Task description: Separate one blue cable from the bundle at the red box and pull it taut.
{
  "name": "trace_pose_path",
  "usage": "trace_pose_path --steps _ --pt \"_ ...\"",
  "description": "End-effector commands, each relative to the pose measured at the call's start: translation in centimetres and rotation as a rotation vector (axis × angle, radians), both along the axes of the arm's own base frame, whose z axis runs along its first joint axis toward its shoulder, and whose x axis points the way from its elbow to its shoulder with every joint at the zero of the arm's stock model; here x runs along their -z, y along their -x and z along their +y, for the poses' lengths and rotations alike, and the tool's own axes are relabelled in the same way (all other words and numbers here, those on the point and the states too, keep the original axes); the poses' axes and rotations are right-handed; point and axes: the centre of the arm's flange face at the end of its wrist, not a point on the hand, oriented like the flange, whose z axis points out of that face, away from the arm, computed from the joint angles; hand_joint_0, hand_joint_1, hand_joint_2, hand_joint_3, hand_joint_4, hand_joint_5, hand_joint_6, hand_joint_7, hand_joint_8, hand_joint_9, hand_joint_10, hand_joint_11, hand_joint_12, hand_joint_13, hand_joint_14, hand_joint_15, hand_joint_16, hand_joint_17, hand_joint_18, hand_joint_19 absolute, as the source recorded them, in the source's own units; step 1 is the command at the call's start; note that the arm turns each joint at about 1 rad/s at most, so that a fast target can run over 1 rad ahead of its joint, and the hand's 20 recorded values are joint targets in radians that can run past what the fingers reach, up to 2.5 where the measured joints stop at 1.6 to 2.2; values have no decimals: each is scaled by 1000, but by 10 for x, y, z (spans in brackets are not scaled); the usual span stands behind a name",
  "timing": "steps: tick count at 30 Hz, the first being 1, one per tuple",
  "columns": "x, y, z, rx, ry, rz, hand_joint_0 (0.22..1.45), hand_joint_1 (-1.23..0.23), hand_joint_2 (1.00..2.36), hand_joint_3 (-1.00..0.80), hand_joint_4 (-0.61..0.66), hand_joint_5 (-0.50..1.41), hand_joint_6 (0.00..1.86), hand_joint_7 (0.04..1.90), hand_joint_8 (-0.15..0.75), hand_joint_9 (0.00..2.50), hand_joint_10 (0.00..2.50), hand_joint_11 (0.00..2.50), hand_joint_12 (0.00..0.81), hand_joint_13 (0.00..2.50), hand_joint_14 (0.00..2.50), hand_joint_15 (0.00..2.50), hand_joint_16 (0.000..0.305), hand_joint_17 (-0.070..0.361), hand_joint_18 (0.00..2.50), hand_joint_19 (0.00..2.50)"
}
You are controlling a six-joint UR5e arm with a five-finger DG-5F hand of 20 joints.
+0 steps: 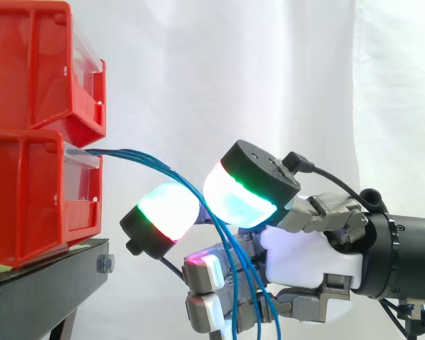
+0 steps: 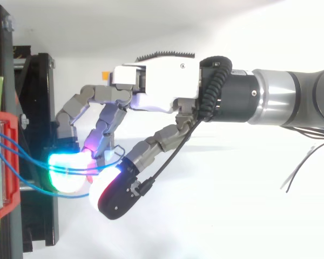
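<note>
Hand [image 1: 304, 255]: nearest the side camera, reaching in from 3 o'clock. It is curled, and its two big glowing pads [image 1: 166, 209] are drawn together round the cables.
Grip: it holds cables. How firm the nip is, and how many strands are in it, cannot be read.
Cables [image 1: 134, 156]: several thin blue strands leave the mouth of the lower bin [image 1: 28, 205] at the hand's 9 o'clock. They arc over, pass between the pads and hang down across the palm toward 6 o'clock.
Slack: every strand curves; none looks taut.
From above: the hand [image 2: 156, 89] has its pads at the bin's 3 o'clock, near it but apart. The strands [image 2: 21, 155] fan from bin to pads, one looping loose toward 5 o'clock.
Support: the lower bin sits on a black stand [image 1: 49, 283], with an upper bin [image 1: 35, 64] stacked on it.
Progress: judged early, since no single strand looks separated.
Risk, whole bundle: a pull toward 3 o'clock would probably tighten all the strands, because more than one runs between the pads.
Risk, slip: a thin strand could slide off the rounded pads once tension builds.
Risk, snag: strands draped over the palm and lower fingers could catch there and tug the bin along the stand.
</note>
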Motion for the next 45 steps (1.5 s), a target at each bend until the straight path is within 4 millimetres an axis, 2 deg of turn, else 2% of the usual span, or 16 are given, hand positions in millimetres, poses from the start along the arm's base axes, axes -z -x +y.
trace_pose_path --steps 1,5,9,12,16,23,27,30,31,36,39,41,45 --pt "0 0 -1 1 0 -1 538 -815 1000 -500 39 -146 902 781 312 1100 19 863 356 1046 24 756 45 100 950 805" --pt "-1 0 -1 1 0 -4 568 -665 1000 -500 34 -143 892 781 308 1123 19 860 346 1050 26 757 43 97 935 822" --pt "-1 0 0 -1 -2 -2 606 -633 1000 -500 10 -140 882 810 305 1125 20 864 343 1051 25 760 42 94 925 840" --pt "-6 -3 0 1 -1 -10 635 -684 1000 -500 -5 -138 881 833 303 1124 20 866 343 1053 26 769 42 94 923 842" --pt "-8 -4 -3 3 -1 -9 698 -854 1009 -404 -61 -151 898 849 303 1087 20 863 339 1035 25 760 42 95 926 835" --pt "-11 -1 -4 2 20 11 767 -934 1000 -500 -95 -158 921 831 294 1072 20 873 332 1028 26 758 41 93 933 816" --pt "-24 2 -6 5 70 14 712 -937 1000 -500 -31 -155 925 833 294 1077 20 873 331 1031 26 757 41 92 936 832" --pt "-37 4 -6 10 101 9 620 -881 1000 -500 -6 -147 921 836 293 1100 18 888 328 1033 26 764 41 93 936 832" --pt "-43 4 -5 9 101 4 588 -819 1000 -500 -2 -142 917 852 298 1117 20 880 337 1040 25 760 41 93 939 837" --pt "-43 4 -5 13 100 6 556 -649 1000 -500 -7 -129 913 881 311 1213 16 961 341 1064 23 763 42 95 953 839" --pt "-44 4 -4 12 100 4 587 -557 1000 -500 -22 -127 913 906 302 1213 17 960 337 1068 25 774 41 92 940 867" --pt "-44 4 -3 12 100 6 609 -590 1000 -500 -31 -130 917 930 302 1205 20 964 330 1069 26 799 40 91 933 883" --pt "-44 3 -2 9 102 4 621 -754 1010 -301 -8 -133 928 917 317 1184 18 967 352 1092 25 816 44 99 951 874"
